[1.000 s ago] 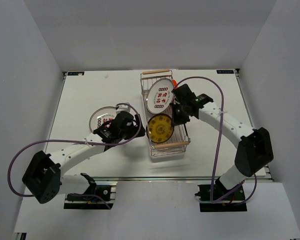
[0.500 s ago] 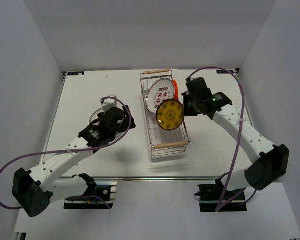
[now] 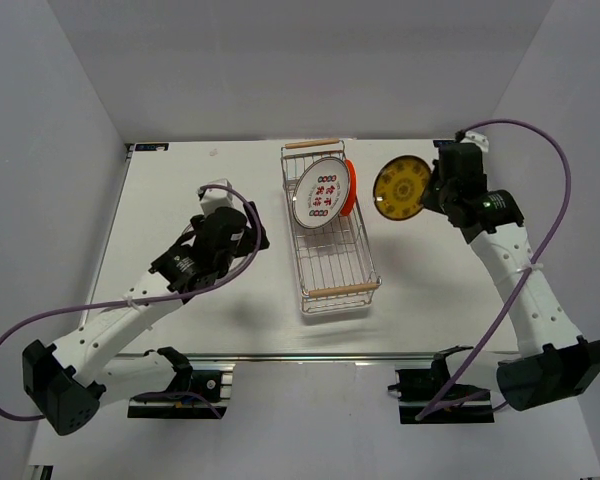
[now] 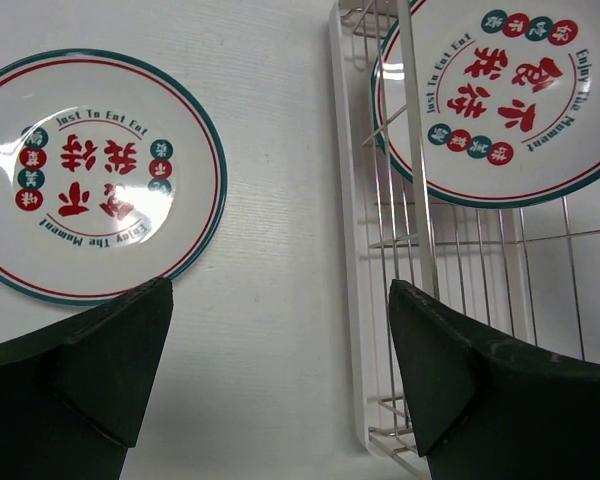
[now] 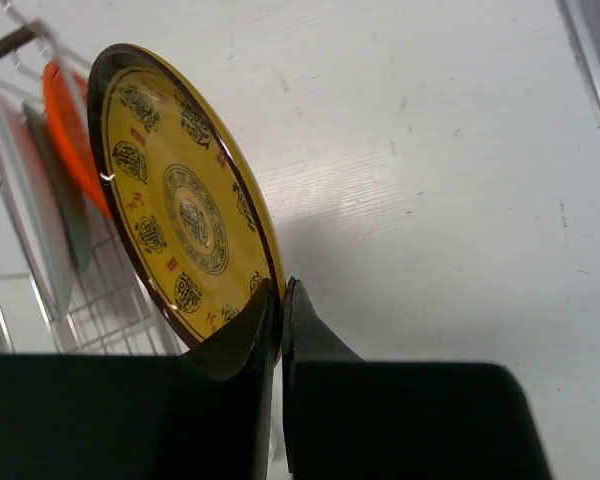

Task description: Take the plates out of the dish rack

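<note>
Yellow-brown patterned round plate (image 5: 185,215): rim pinched in closed right jaws above far right corner of white bench (image 3: 160,180), likely for set-down outside silver wire dish rack (image 3: 335,265); left jaws wide, empty.

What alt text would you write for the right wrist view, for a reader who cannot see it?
The right end effector pinches the rim of a yellow-brown patterned plate, held on edge over the white table. At the left, the wire dish rack holds an orange-red plate.
</note>
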Tool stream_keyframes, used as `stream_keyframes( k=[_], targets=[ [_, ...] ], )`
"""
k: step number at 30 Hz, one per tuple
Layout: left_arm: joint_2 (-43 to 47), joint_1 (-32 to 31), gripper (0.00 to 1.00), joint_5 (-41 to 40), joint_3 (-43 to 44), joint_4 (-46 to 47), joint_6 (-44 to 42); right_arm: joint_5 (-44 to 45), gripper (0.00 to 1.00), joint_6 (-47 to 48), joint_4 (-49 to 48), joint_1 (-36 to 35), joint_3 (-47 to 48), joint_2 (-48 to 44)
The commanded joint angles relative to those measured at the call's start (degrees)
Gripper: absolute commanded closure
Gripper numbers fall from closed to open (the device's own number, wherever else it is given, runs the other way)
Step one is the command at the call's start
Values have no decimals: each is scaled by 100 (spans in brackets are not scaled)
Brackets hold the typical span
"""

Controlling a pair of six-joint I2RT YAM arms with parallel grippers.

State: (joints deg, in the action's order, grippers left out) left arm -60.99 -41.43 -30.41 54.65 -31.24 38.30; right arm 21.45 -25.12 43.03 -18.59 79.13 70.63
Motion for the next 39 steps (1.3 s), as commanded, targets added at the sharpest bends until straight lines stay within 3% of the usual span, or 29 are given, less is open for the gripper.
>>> stream_keyframes(
  k=[1,9,18,30,31,35,39],
  targets=[
    [-79,12,2,141,335,110,-235,10,100,-212,-531,651,-247,-102],
    [-921,12,2,931,572,637,-552,-1019,100,-773,-1356,1971,-1856,-190],
    [-1319,12,2,1055,925,672,-728,-2495,100,-1205,-2763,2833,-3588,100],
    [-818,12,2,827,511,532,-719,-2594,99,-1363,-3292,3370,-4345,917],
    [-800,12,2,827,520,479,-710,-2611,93,-1346,-3274,3432,-4362,996],
    [-739,12,2,765,485,373,-675,-2830,53,-1223,-3152,3555,-4406,1006],
    [-634,12,2,756,423,312,-675,-2857,44,-1091,-2924,3625,-4380,839]
  ],
)
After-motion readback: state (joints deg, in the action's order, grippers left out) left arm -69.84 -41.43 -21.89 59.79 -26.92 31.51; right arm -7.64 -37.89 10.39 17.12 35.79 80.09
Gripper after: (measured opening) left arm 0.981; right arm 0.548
